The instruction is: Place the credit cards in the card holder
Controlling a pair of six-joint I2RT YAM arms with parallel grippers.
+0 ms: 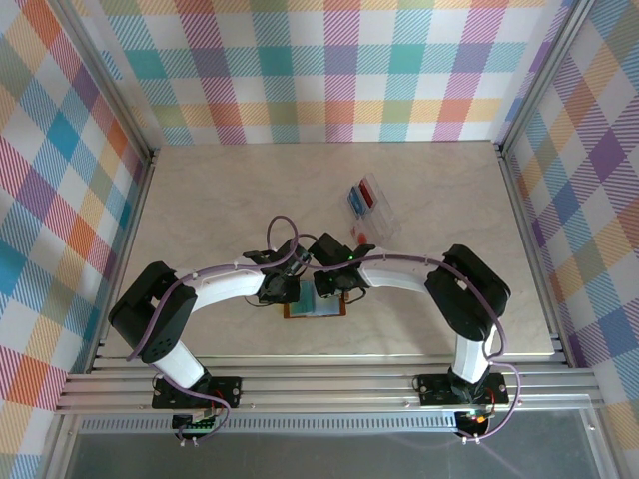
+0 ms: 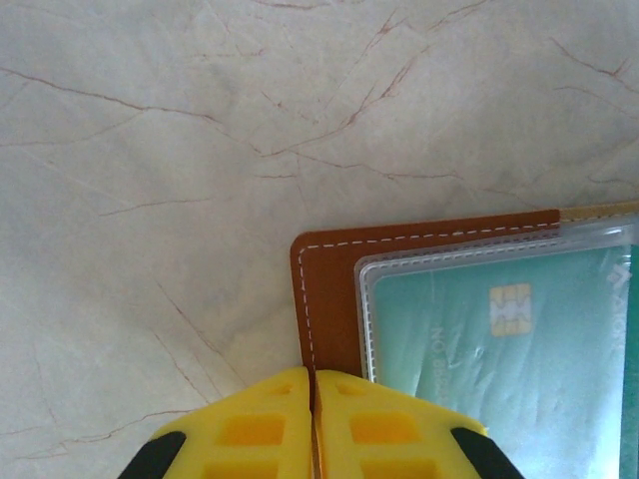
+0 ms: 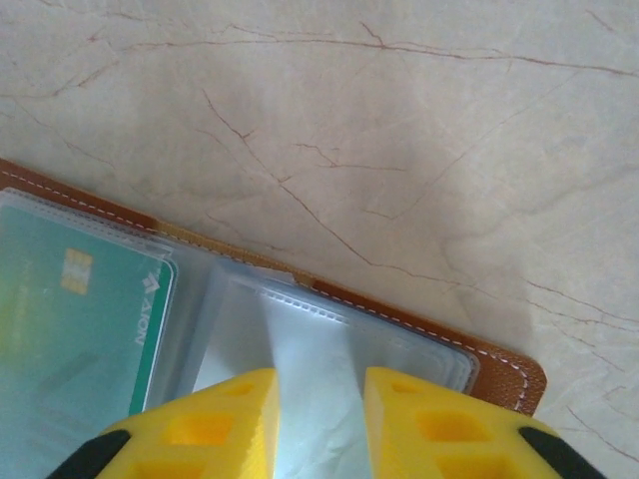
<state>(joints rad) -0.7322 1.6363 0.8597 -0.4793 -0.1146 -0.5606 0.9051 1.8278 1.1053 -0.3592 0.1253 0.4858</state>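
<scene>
Two pairs of fingers meet over the open wallet (image 1: 292, 311), which lies flat on the table (image 1: 200, 200) low in the middle of the top view, under both wrists. In the left wrist view the left fingers (image 2: 265, 429) are closed tight together at the bottom centre. Their tips are at the wallet's brown left border, just left of its clear pocket. This looks like a hold-down, pinning the wallet so it lies open and does not slide.

A teal card (image 2: 499, 349) already sits in that pocket, at the lower right of the frame, just beside the fingers. In the right wrist view the same card is at the lower left. The right fingers (image 3: 225, 424) stand apart at the bottom centre over the next pocket (image 3: 399, 339), which looks empty. Pale plastic shows in the gap between them, but no card. Whether they touch the plastic I cannot tell, though the pose would suit steadying that pocket for another card.

The other cards (image 1: 357, 200), red and blue, are in a clear tray (image 1: 387, 215) up and right of centre in the top view, well apart from the wallet.
</scene>
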